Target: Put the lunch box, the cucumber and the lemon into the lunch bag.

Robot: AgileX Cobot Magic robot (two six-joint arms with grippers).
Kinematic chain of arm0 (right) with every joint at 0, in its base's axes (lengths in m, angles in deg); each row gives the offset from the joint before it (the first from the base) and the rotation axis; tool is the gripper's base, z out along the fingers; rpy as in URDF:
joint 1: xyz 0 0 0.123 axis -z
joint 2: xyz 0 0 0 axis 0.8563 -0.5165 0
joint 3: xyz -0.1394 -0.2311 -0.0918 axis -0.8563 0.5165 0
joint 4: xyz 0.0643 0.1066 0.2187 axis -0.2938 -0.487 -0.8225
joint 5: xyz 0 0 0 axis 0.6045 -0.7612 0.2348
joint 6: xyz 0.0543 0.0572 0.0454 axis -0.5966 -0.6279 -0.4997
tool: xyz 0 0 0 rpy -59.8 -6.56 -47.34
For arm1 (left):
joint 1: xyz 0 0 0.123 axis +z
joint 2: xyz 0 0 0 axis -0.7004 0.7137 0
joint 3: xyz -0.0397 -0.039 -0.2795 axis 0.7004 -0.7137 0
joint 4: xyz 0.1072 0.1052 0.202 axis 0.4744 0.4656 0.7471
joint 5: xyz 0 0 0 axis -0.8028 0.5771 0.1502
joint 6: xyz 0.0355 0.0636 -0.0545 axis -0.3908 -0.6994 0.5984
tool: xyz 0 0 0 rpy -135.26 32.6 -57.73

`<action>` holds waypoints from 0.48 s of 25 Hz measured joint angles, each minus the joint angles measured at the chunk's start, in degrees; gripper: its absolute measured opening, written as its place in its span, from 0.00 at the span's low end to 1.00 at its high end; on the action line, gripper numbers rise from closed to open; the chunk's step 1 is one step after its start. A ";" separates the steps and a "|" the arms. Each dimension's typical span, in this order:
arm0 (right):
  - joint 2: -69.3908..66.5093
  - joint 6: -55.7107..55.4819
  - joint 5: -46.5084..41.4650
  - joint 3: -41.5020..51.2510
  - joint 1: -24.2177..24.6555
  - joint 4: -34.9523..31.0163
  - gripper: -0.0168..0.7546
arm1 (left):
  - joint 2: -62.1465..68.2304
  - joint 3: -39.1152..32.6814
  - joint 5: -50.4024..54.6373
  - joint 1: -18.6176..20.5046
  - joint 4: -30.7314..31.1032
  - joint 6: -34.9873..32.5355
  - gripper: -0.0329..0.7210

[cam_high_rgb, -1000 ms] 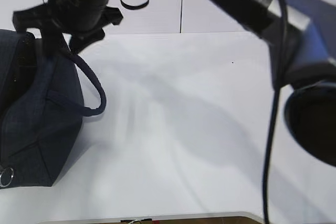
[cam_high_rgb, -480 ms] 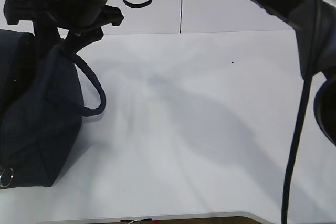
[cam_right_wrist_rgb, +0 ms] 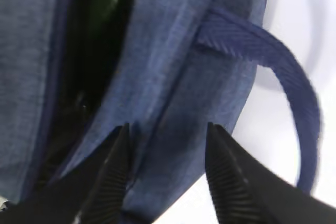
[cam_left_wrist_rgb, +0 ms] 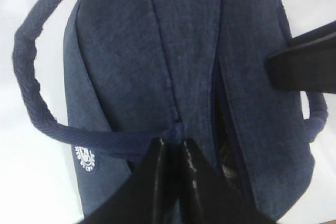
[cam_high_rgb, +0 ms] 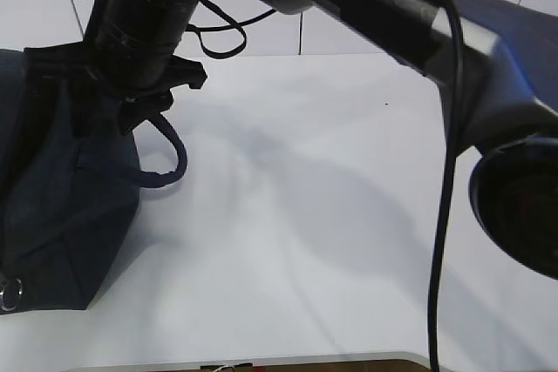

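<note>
Gaping at its top, the lunch bag (cam_right_wrist_rgb: pixel 173 77) shows something green (cam_right_wrist_rgb: pixel 107 3) inside.

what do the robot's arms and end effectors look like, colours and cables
Both end effectors, left and right, have black, wedge-shaped fingers; the right one's inner faces are ribbed. In the exterior view the right arm is grey with black sections, and a black cable hangs from it.

Free room and obstacles around the boxy dark navy fabric lunch bag (cam_high_rgb: pixel 61 206)

Right of the bag, the white table (cam_high_rgb: pixel 349 241) lies bare and passable; above the bag's narrow opening, the black right gripper (cam_high_rgb: pixel 139 84) blocks access, and the rope-like navy loop handle (cam_high_rgb: pixel 166 158) bulges rightward.
</note>
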 joint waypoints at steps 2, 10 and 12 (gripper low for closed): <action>0.00 -0.09 0.00 0.00 0.00 0.00 0.50 | 0.00 0.00 0.14 0.00 0.00 0.00 0.05; 0.00 0.47 0.12 0.00 0.00 -0.02 0.13 | 0.00 0.00 0.86 0.00 -0.09 0.00 0.05; 0.00 1.35 0.12 0.00 0.00 -0.02 0.06 | 0.00 0.00 0.98 0.00 -0.09 0.00 0.05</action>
